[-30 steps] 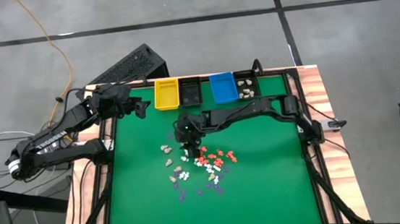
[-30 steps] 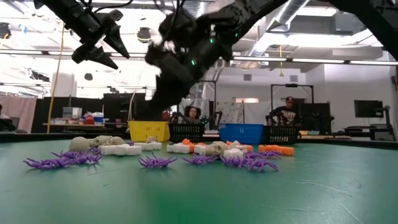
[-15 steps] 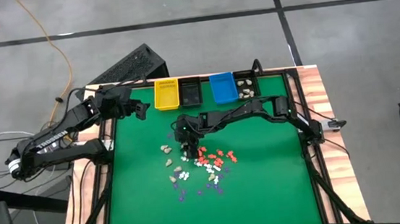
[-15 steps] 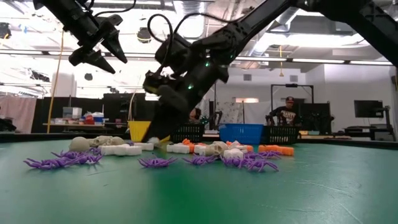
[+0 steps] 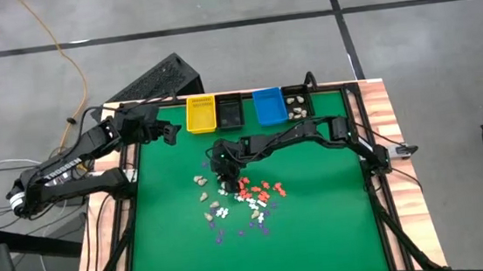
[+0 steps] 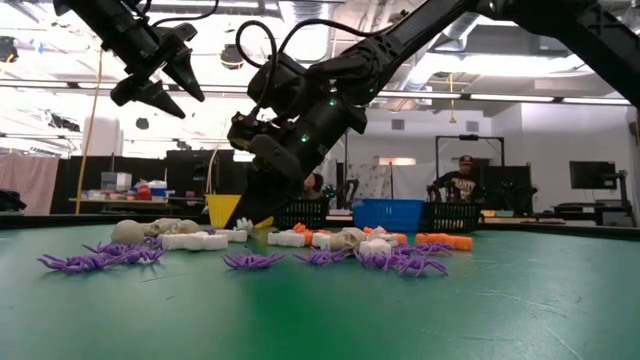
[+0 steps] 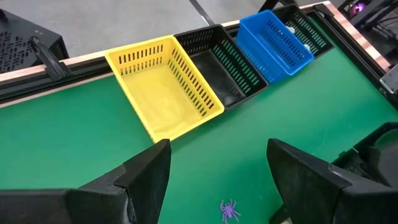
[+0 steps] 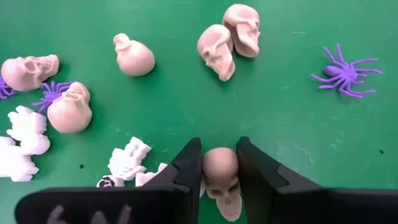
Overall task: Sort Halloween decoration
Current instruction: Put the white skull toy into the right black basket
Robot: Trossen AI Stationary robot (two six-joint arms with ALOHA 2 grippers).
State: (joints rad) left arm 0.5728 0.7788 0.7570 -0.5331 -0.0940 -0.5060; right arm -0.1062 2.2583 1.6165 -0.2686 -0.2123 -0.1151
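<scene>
Right gripper (image 8: 219, 163) down in the pile mid-table, fingers pinched on a beige skull (image 8: 221, 177) for lifting to a bin; left gripper (image 7: 217, 163) waits spread wide near the yellow bin (image 7: 163, 92).

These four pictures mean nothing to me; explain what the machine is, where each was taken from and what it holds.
Two robot arms work at a green table. One picture looks down from above, one level across the tabletop, and one from each arm's wrist. Scattered in the middle are Halloween decorations: skulls, white pieces, orange pieces, purple spiders. Yellow, black and blue bins line the far edge. The right gripper is down in the pile, its fingers clamped on a beige skull. The left gripper waits open near the bins, holding nothing.
</scene>
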